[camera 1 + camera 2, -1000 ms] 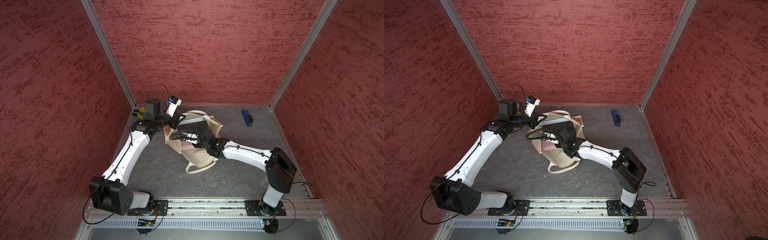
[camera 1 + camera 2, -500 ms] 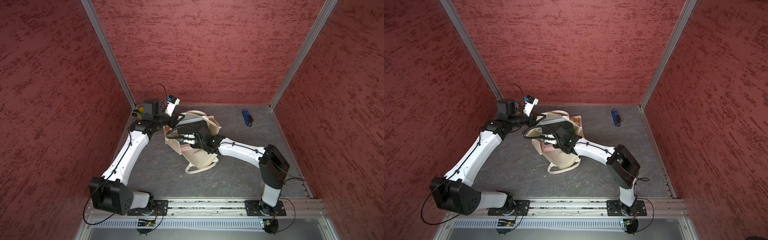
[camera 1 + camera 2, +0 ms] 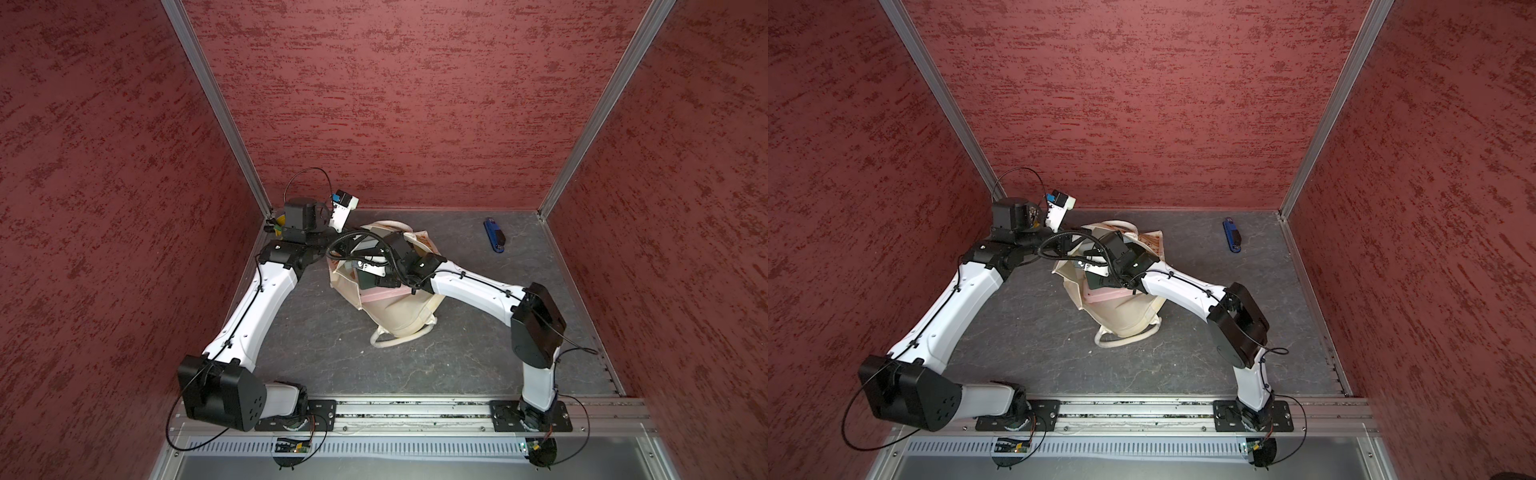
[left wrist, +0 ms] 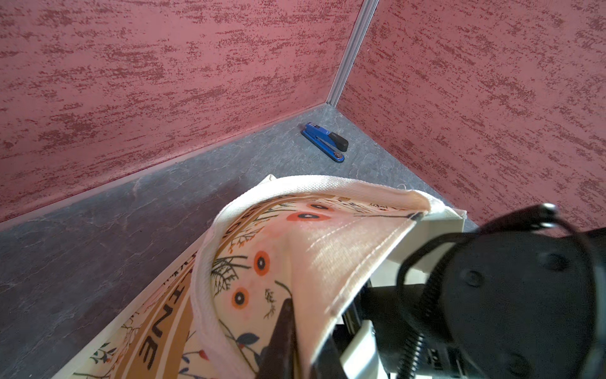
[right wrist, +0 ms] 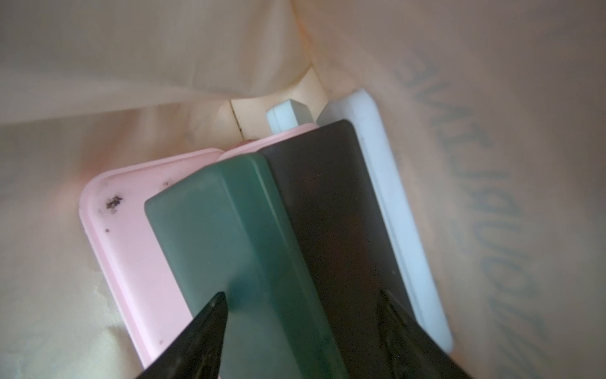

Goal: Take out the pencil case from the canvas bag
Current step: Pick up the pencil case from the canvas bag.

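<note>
The left gripper (image 4: 288, 315) is clenching the raised rim of the canvas bag (image 3: 399, 316), which is slumping on the counter (image 3: 332, 357). The right gripper (image 5: 301, 305) is reaching inside the bag with its jaws spread. A dark green case and a black case (image 5: 229, 229) are lying between its fingertips, with a pink case (image 5: 131, 229) beneath and a white case (image 5: 393, 197) beside. I cannot tell which is the pencil case.
</note>
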Available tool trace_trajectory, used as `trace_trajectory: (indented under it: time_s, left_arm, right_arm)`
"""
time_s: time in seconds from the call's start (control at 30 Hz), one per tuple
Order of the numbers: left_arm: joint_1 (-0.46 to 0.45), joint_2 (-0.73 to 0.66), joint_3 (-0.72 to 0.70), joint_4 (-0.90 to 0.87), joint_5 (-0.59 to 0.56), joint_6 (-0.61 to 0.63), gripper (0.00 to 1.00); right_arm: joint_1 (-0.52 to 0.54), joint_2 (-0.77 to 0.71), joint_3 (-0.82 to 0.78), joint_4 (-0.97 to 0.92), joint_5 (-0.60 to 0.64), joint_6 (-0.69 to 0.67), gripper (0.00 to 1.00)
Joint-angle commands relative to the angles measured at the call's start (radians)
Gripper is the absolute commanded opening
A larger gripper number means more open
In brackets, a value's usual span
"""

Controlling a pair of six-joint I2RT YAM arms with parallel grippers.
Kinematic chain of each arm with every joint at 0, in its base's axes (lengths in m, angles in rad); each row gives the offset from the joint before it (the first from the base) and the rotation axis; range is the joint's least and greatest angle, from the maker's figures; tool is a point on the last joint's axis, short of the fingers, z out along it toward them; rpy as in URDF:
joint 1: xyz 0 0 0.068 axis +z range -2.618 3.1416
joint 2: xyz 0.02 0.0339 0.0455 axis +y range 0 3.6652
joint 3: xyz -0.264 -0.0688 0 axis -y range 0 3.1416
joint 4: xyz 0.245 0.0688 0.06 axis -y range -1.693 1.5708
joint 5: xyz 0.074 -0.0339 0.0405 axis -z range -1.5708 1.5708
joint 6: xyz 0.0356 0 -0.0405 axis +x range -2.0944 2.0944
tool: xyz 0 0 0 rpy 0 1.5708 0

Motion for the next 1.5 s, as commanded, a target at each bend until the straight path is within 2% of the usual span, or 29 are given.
trace_trajectory:
  time_s: [0.0, 0.23, 0.57, 0.7, 1.0, 1.23, 1.47]
  left_arm:
    - [0.009, -0.037, 0.001, 0.036, 0.043, -0.025, 0.00]
    - [0.008, -0.037, -0.001, 0.036, 0.045, -0.027, 0.00]
    - [0.011, -0.034, 0.003, 0.035, 0.041, -0.033, 0.00]
    - [0.011, -0.033, 0.003, 0.035, 0.041, -0.034, 0.00]
    - [0.013, -0.033, -0.001, 0.036, 0.036, -0.034, 0.00]
    - [0.016, -0.029, 0.001, 0.038, 0.037, -0.040, 0.00]
    - [0.016, -0.028, 0.001, 0.038, 0.038, -0.041, 0.00]
  right_arm:
    - [-0.011, 0.032, -0.008, -0.105, -0.063, 0.058, 0.72]
    - [-0.014, 0.037, 0.002, -0.179, -0.118, 0.104, 0.69]
    - [-0.012, -0.076, -0.090, -0.150, -0.198, 0.111, 0.63]
    - [-0.011, -0.079, -0.116, -0.124, -0.179, 0.110, 0.60]
    - [0.005, -0.083, -0.118, -0.128, -0.181, 0.106, 0.45]
    - [0.016, -0.139, -0.202, -0.004, -0.133, 0.087, 0.45]
    - [0.024, -0.066, -0.127, -0.051, -0.134, 0.065, 0.44]
